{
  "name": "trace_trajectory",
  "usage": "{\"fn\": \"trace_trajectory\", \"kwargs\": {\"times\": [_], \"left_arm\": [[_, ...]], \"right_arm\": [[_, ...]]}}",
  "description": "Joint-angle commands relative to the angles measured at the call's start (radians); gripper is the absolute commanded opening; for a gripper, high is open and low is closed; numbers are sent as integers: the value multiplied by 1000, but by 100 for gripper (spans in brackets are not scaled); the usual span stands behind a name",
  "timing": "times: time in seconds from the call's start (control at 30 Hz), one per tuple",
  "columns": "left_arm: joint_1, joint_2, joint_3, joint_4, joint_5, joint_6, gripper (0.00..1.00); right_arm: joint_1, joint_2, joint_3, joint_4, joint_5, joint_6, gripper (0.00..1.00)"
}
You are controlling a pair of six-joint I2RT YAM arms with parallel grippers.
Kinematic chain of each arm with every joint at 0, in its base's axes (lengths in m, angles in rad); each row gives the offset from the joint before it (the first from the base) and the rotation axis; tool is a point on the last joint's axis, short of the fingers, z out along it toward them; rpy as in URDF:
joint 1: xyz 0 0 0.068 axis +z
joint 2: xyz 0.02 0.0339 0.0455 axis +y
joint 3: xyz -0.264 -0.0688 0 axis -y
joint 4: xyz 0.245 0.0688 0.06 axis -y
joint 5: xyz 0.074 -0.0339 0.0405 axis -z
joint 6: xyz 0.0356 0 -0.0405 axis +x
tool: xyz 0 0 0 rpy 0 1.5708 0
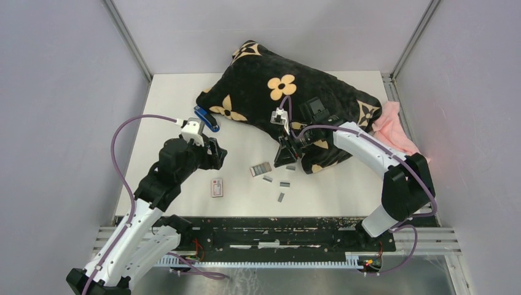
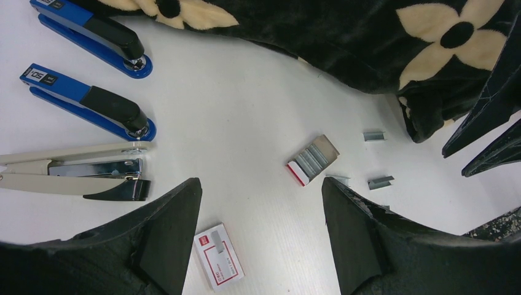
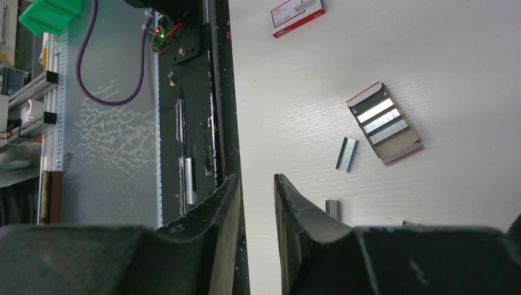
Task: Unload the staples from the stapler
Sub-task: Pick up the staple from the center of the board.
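White tabletop (image 1: 172, 98) w/ black plush cushion (image 1: 270, 92), cream flowers, across far side; pink cloth (image 1: 393, 126) at its R end. L gripper (image 2: 261, 187) over table's L-centre, spread wide, holding nothing. R gripper (image 3: 256, 179) by cushion's front edge, narrow gap betw. fingers, nothing in it. Two blue staplers (image 2: 86, 101) side by side near cushion's L corner; beige stapler (image 2: 74, 169) just beside them, hinged open, metal channel showing. Open staple box (image 2: 312, 160) mid-table, strips packed inside. Closed white-red box (image 2: 218, 255) nearer the bases, under L fingers. Staples (image 2: 381, 182): loose grey strips flat on table, scattered just R of open box, apart from each other, well apart from beige stapler
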Motion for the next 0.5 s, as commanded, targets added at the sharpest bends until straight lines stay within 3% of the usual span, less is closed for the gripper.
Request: {"fn": "trace_trajectory", "kwargs": {"times": [0.0,0.17,0.33,0.47], "left_arm": [[6,-9,1,52,20,41,79],[6,-3,1,55,29,44,79],[8,-2,2,55,32,44,79],[9,-7,1,55,33,45,79]], "right_arm": [[8,-33,-46,54,-33,13,33],[20,-37,-85,72,30,-19,40],[56,63,9,-81,149,-100,40],[81,119,41,-110,235,-105,40]]}}
